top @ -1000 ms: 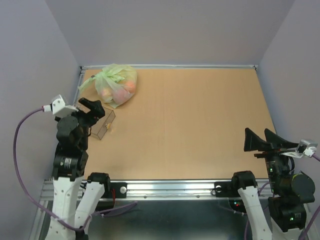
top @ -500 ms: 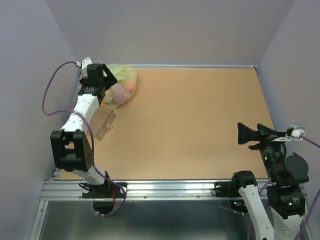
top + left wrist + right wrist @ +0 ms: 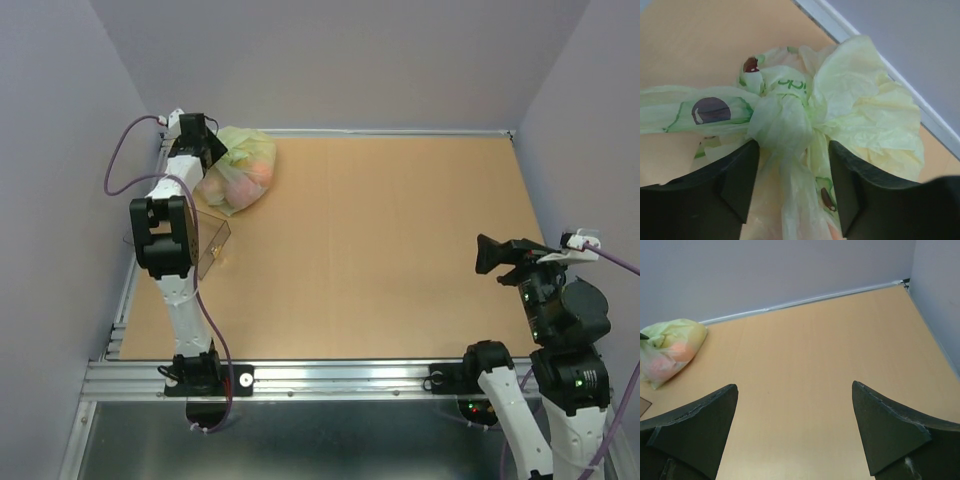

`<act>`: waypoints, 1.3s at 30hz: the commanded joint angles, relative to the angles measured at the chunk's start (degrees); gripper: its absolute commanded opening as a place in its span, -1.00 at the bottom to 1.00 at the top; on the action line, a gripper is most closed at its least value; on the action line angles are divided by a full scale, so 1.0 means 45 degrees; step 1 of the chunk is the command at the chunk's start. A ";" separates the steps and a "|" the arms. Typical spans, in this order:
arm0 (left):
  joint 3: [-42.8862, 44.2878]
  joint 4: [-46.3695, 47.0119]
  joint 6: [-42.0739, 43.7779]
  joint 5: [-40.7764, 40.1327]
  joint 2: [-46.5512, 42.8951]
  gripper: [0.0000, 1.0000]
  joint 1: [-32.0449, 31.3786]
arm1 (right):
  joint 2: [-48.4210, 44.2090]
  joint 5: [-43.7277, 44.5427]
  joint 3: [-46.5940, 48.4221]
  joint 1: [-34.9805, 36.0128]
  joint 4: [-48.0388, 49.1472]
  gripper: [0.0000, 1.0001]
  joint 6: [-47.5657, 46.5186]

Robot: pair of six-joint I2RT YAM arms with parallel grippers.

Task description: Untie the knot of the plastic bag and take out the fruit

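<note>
The pale green plastic bag (image 3: 243, 160) lies in the far left corner of the table. Orange and pink fruit (image 3: 248, 184) shows dimly through its film. My left gripper (image 3: 207, 152) is stretched out to the bag. In the left wrist view the knot (image 3: 782, 122) bunches just ahead of the left gripper (image 3: 794, 150). The jaws stand on either side of the film strand under the knot, with gaps still showing. My right gripper (image 3: 490, 256) hovers open over the right side of the table, far from the bag (image 3: 672, 347), with nothing between its fingers (image 3: 700, 425).
A clear rigid box (image 3: 211, 246) stands on the table just in front of the bag, beside the left arm. The back wall and its white rail (image 3: 380, 131) run right behind the bag. The left wall is close to the left arm.
The left arm has swung from near its base out to the bag in the far corner, and its jaws have narrowed around the knot. The right gripper has lowered and turned slightly.
</note>
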 commanded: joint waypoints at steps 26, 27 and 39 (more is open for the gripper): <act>-0.4019 0.0659 0.5462 0.3669 -0.5817 -1.00 -0.8897 | 0.3042 -0.2802 0.1858 0.0064 0.0279 1.00 -0.0132; -0.4370 0.0756 0.5366 0.3437 -0.5973 -1.00 -0.9171 | 0.3120 -0.3094 0.1820 0.0064 0.0279 1.00 -0.0114; -1.0368 0.2689 0.1207 0.2048 -0.8629 -0.98 -1.1752 | 0.5892 -0.5107 0.0903 0.0161 0.0162 1.00 0.1137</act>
